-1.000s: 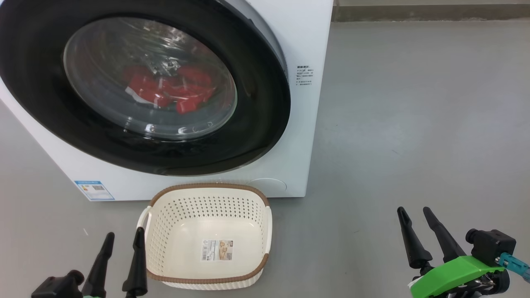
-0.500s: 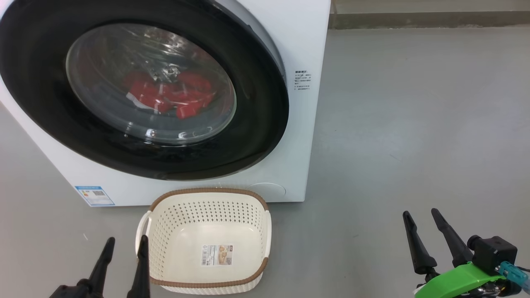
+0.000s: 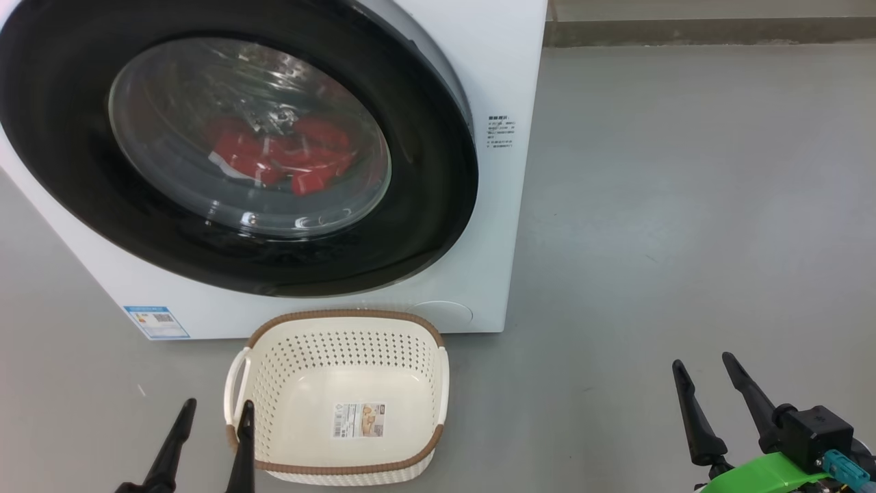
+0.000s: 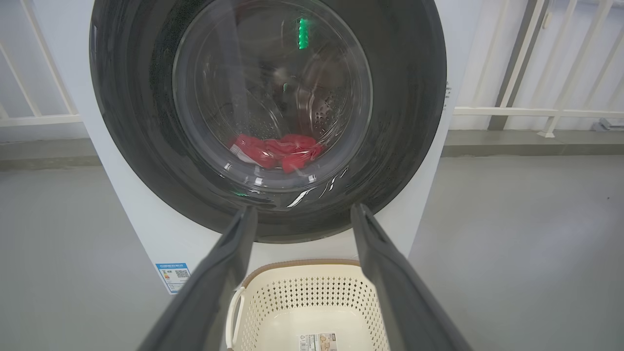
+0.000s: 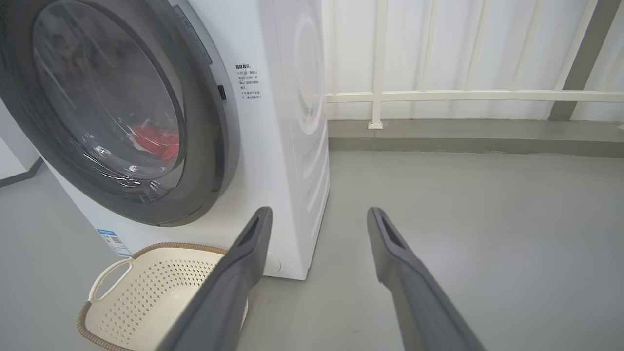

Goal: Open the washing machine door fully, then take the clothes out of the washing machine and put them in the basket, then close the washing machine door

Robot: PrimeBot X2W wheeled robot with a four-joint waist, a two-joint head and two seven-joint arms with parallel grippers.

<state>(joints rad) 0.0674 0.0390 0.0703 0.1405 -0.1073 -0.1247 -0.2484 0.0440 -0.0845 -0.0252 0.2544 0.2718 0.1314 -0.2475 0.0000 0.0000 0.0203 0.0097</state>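
Observation:
The white washing machine stands ahead with its black-rimmed round door nearly shut against the front. Through the glass I see the red clothes lying low in the drum, also in the left wrist view. The cream basket sits empty on the floor before the machine. My left gripper is open beside the basket's left handle. Off to the right my right gripper hangs open over bare floor, well away from the machine.
Grey floor spreads out to the right of the machine. A white railing and a low kerb run along the back. A blue label sticker marks the machine's lower left front.
Both grippers have shifted slightly in the head view. The head camera tilted slightly a second ago, then held still. Door, clothes and basket are unmoved.

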